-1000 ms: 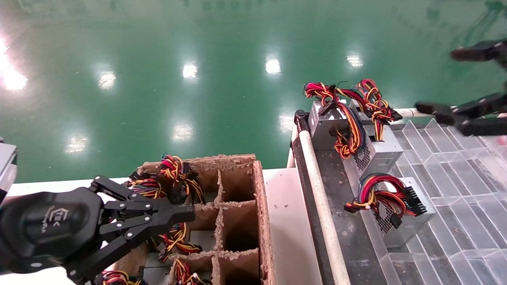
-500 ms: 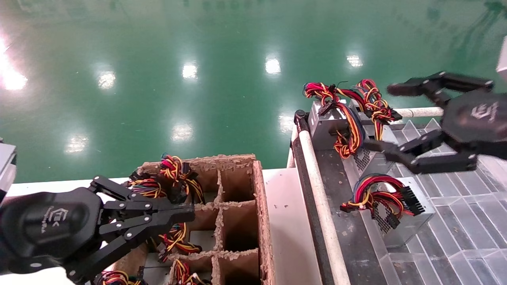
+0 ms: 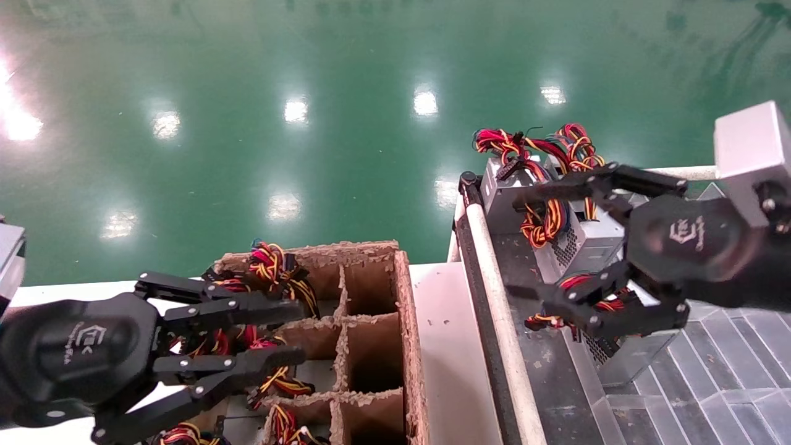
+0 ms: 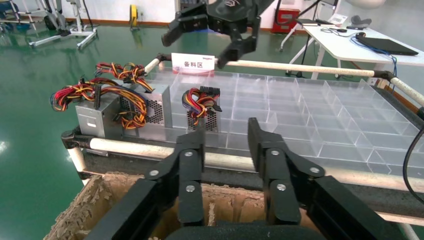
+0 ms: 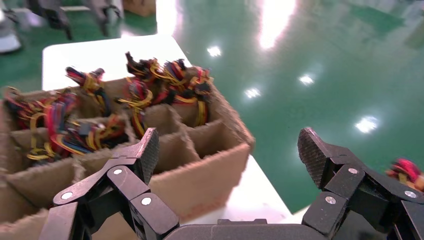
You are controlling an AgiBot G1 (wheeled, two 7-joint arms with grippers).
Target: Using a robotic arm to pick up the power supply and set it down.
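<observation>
The power supply [image 3: 625, 363] [image 4: 202, 107], a silver box with a honeycomb grille and red, yellow, black and blue wires, lies on the clear tray [image 3: 710, 346] at the right. My right gripper [image 3: 518, 244] [image 5: 230, 150] hangs open wide in front of and above it and hides most of it in the head view. Nothing is between its fingers; in its wrist view they frame the cardboard box [image 5: 195, 170]. My left gripper [image 3: 298, 330] [image 4: 226, 132] stands open over the divided cardboard box [image 3: 371, 321] at the lower left.
On the tray's far end stand a second silver box [image 3: 590, 244] and a darker grey box [image 3: 503, 198] with draped wires. A white rail tube [image 3: 500, 321] edges the tray. Several cardboard cells hold wire bundles [image 3: 272, 262]. Green floor lies beyond.
The right gripper swung in from the right edge, leftward and down, to hang over the power supplies. The left gripper's fingers spread wider apart.
</observation>
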